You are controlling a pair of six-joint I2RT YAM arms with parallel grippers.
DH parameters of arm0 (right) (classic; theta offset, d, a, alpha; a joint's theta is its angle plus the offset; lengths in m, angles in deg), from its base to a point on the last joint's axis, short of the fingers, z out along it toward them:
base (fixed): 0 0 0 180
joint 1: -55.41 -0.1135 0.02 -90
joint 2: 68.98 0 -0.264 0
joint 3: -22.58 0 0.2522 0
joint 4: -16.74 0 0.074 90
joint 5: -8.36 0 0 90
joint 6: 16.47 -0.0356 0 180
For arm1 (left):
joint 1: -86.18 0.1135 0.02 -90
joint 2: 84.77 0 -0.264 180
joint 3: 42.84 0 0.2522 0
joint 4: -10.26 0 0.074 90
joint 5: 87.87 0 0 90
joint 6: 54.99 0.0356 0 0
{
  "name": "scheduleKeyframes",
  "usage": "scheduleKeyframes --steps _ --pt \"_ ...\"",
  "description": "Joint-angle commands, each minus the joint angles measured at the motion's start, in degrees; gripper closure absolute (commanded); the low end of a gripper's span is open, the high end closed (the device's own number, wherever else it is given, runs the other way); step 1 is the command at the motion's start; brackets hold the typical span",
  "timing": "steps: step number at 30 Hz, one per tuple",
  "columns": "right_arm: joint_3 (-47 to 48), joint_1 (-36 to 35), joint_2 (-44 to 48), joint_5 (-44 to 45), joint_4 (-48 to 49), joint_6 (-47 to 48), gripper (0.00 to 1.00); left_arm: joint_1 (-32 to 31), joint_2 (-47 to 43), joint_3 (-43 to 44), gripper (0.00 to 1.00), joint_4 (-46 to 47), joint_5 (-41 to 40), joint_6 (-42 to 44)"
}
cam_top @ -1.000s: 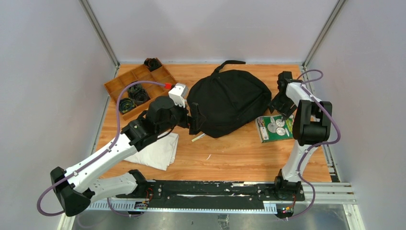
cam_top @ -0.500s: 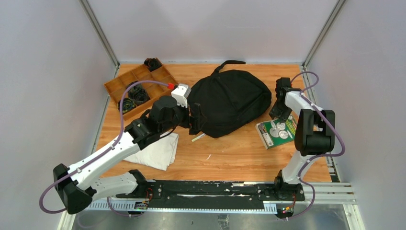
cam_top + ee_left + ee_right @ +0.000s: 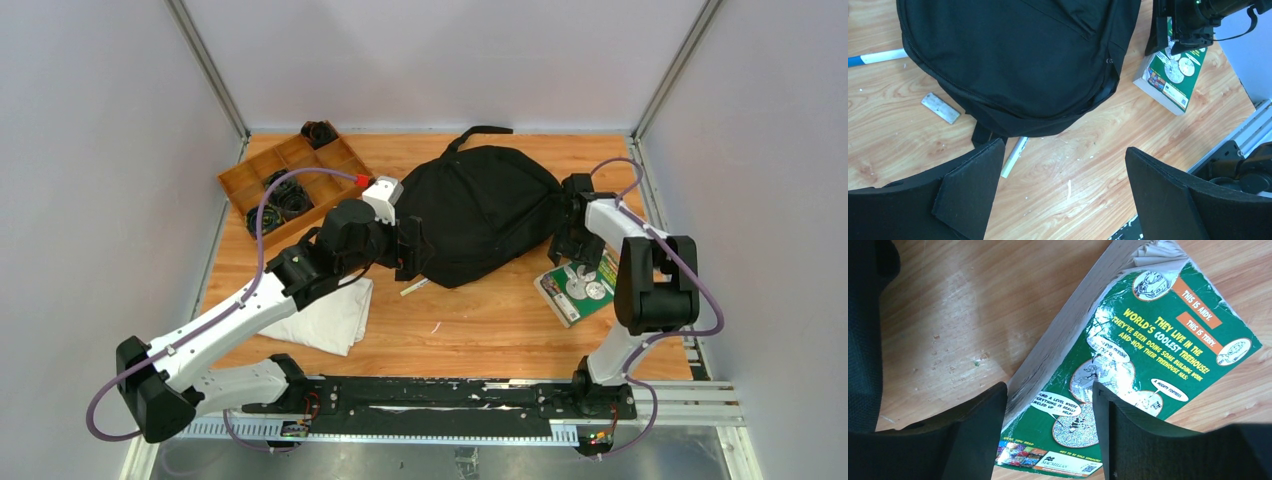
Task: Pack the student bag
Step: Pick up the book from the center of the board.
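Note:
The black student bag (image 3: 480, 210) lies flat mid-table, loop handle toward the back; it fills the top of the left wrist view (image 3: 1013, 55). My left gripper (image 3: 408, 250) is open and empty at the bag's near-left edge, high over bare wood (image 3: 1063, 150). A green paperback book (image 3: 585, 290) lies right of the bag. My right gripper (image 3: 572, 245) is open and straddles the book's page edge (image 3: 1050, 415): one finger (image 3: 973, 435) is beside the pages, the other (image 3: 1128, 430) is over the cover (image 3: 1148, 355).
A brown wooden tray (image 3: 290, 180) with black coiled cables stands back left. A folded white cloth (image 3: 330, 315) lies under the left arm. A white pen (image 3: 1014, 156), a small grey block (image 3: 940, 107) and a blue-white pen (image 3: 875, 57) lie by the bag's edge.
My right gripper has moved nearer. The book has turned and slid a little nearer. My left arm has shifted slightly right.

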Motion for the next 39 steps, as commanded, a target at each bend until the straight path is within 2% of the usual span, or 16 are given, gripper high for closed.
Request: scheduleKeyframes --steps 1,4,6,7,10,11,14,19,24,28,32,35,39 --pt "0.37 -0.42 -6.30 3.61 -4.06 -2.55 0.33 -0.39 -0.08 0.59 0.00 1.46 0.90 -0.32" --pt "0.64 -0.45 -9.31 3.87 -3.15 -4.50 0.39 -0.39 -0.66 0.37 0.00 1.25 0.38 -0.34" --pt "0.20 -0.42 -10.16 2.48 -2.00 -5.01 0.50 -0.39 -1.28 0.03 0.00 1.22 0.02 -0.32" --pt "0.05 -0.42 -10.23 1.50 -1.65 -5.08 0.58 -0.39 -1.53 -0.14 0.00 1.24 -0.12 -0.32" --pt "-0.16 -0.45 -9.37 -0.51 -1.18 -4.98 0.97 -0.39 -1.87 -0.42 0.00 0.99 -0.41 -0.06" --pt "-0.09 -0.45 -8.44 -0.80 -1.26 -4.88 1.00 -0.39 -1.77 -0.50 0.00 0.96 -0.49 -0.05" --pt "-0.31 -0.51 -4.47 -1.83 -1.76 -3.97 1.00 -0.39 -1.39 -0.70 0.00 0.96 -0.50 -0.05" --pt "-3.78 -1.09 8.77 -6.51 -0.78 0.29 1.00 -0.39 0.27 -0.17 0.00 0.89 -0.01 -0.23" --pt "-9.61 -1.38 24.42 -21.51 1.93 5.15 1.00 -0.39 1.76 0.28 0.00 0.92 -0.76 -2.30" --pt "-12.74 -3.32 32.71 -29.12 1.73 5.39 1.00 -0.39 4.25 1.39 0.00 2.48 4.29 -3.33" --pt "-14.79 -4.15 40.07 -36.55 3.51 3.99 1.00 -0.39 4.94 -0.95 0.00 8.81 9.78 -4.30" --pt "-14.16 -4.20 44.10 -39.46 3.86 3.62 1.00 -0.39 3.63 -5.17 0.00 15.97 10.51 -8.08" --pt "-10.25 -4.20 48.12 -41.96 2.96 2.58 1.00 -0.31 4.76 -4.64 0.00 15.22 11.46 -9.52"
